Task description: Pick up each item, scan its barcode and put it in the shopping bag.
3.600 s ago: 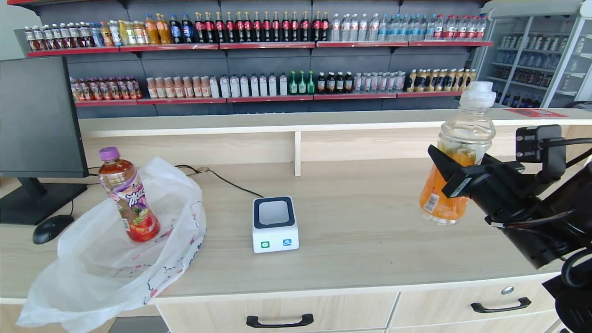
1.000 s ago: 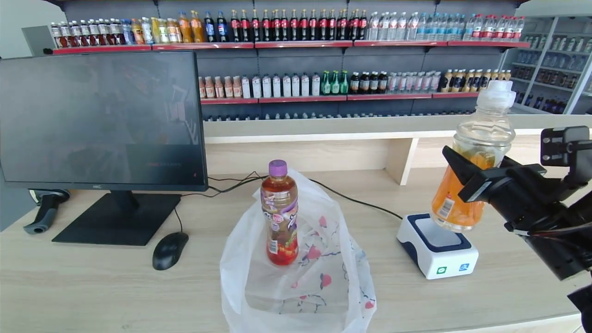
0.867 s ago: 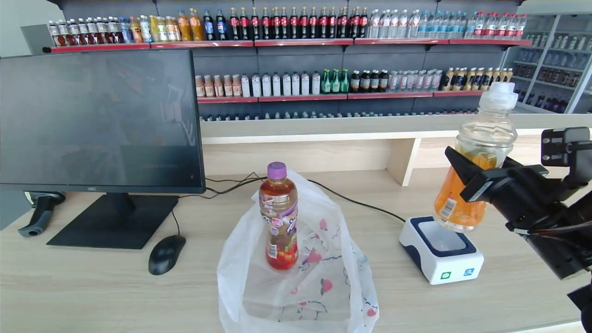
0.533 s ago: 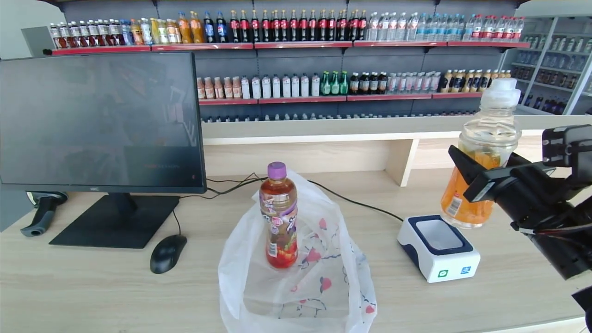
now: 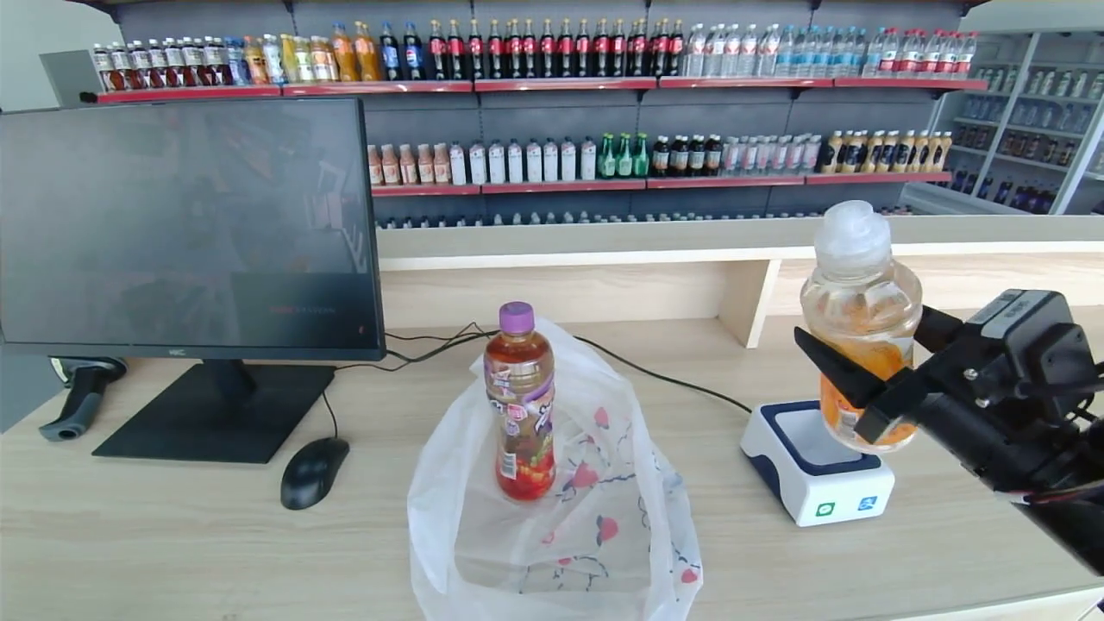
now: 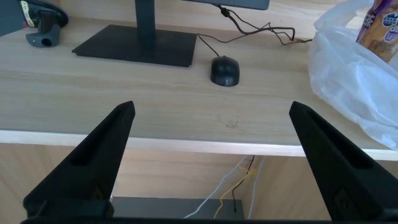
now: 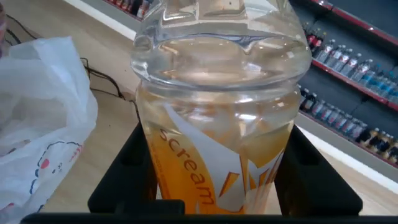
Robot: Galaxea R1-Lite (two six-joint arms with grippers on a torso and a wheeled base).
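Wooden table fronts stocked drink shelves. Right pincer is clamped on the orange drink bottle, held upright above the white scanner; whether the base touches it is unclear. Shopping bag lies open just left of the scanner, a purple-capped bottle upright inside. Left pincer — fingers spread wide apart — hangs at the table's near edge.

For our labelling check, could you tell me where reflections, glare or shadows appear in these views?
Head view: the dark flat monitor screen faintly mirrors the room; right wrist view: highlights glint on the clear plastic orange-drink bottle; left wrist view: the black computer mouse casts a soft shadow.
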